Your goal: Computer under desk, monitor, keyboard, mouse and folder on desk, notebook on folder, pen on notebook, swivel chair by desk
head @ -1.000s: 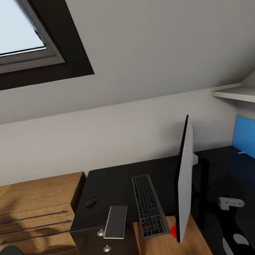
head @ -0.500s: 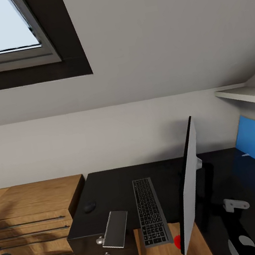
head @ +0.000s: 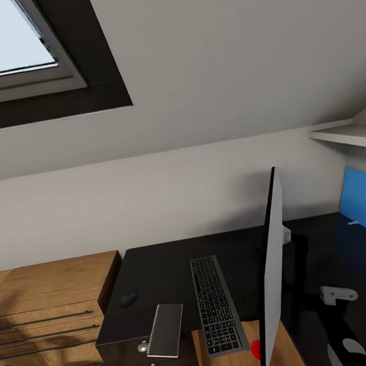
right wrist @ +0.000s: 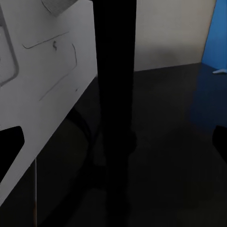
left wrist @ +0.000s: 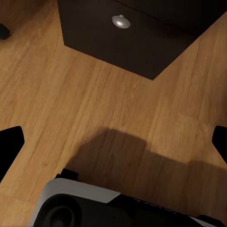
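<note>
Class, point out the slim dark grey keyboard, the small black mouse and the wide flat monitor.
Slim dark grey keyboard (head: 215,303), head view, middle key rows.
Small black mouse (head: 128,299), head view, rounded top.
Wide flat monitor (head: 272,275), head view, silver back.

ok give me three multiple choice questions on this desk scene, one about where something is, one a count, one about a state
1. Where does the mouse lie relative to the keyboard in the head view?
A. to its left, apart from it
B. on top of it
C. to its right, against the monitor

2. How many round silver knobs show on the desk drawer unit in the head view?
A. one
B. three
C. five

3. How does the notebook sit?
A. fully on the desk, well back from the edge
B. standing upright against the wall
C. sticking out over the desk's front edge

Answers:
1. A, the mouse rests on bare black desktop left of the keyboard with the notebook between them.
2. B, three knobs run down the drawer front.
3. C, its near end overlaps the drawer front below the desktop edge.
</note>
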Motion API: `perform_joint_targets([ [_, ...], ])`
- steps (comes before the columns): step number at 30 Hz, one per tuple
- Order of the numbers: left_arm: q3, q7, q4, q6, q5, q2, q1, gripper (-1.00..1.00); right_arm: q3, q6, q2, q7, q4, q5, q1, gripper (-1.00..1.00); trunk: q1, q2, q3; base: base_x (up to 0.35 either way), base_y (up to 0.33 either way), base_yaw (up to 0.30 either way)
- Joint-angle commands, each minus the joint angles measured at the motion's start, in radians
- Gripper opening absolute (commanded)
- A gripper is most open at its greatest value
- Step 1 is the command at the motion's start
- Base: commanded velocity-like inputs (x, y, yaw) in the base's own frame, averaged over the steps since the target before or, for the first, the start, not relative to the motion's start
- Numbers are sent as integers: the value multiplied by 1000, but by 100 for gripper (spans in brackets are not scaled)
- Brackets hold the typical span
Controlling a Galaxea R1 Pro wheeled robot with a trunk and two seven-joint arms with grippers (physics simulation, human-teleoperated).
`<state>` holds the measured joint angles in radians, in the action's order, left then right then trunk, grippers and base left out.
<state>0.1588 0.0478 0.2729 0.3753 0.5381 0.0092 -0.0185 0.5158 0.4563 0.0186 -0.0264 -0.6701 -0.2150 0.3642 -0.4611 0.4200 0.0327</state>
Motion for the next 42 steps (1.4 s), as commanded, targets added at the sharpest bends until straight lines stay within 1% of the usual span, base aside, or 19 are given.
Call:
perform_joint_targets([
  [1,5,5,-1,4,11,0,0,100,7,3,1,-2,0,-10,1,100,-4,8,-4,0,0,0],
  [8,5,3,-1,4,13,0,-1,100,7,3,0,-2,7,-12,4,100,-31,57,-26,0,0,0],
  [16,3,2,-1,4,13,0,-1,100,7,2,-3,-2,46,-15,33,100,-31,57,-26,0,0,0],
  [22,10,2,2,4,9,-1,0,100,7,2,-2,-1,63,-16,51,100,-31,57,-26,0,0,0],
  [27,12,-14,46,-6,5,-3,-1,100,7,1,-2,-1,69,-16,64,100,-31,57,-26,0,0,0],
  [28,12,-36,73,-15,3,-5,-1,100,7,1,-2,0,70,-17,67,100,-31,57,-26,0,0,0],
  [31,13,-94,114,-42,1,-10,-1,100,7,0,-2,3,71,-17,70,100,-31,57,-26,0,0,0],
  [33,14,-188,186,-103,-9,-22,0,100,7,0,-2,16,73,-17,80,100,-31,57,-26,0,0,0],
  [34,14,-207,204,-122,-13,-25,0,100,7,0,-2,20,74,-17,83,100,-31,57,-26,0,0,0],
  [35,14,-237,236,-160,-23,-28,-1,100,7,0,-2,28,78,-18,86,100,-31,57,-26,0,0,0],
  [37,14,-262,273,-209,-36,-31,-1,100,6,-1,-2,36,84,-18,92,100,-31,57,-26,0,0,0],
  [39,14,-275,305,-238,-43,-32,0,100,6,-1,-2,39,88,-18,98,100,-31,57,-26,0,0,0],
  [42,13,-285,340,-256,-48,-33,0,100,6,-1,-2,42,91,-18,103,100,-31,57,-26,0,0,0],
])
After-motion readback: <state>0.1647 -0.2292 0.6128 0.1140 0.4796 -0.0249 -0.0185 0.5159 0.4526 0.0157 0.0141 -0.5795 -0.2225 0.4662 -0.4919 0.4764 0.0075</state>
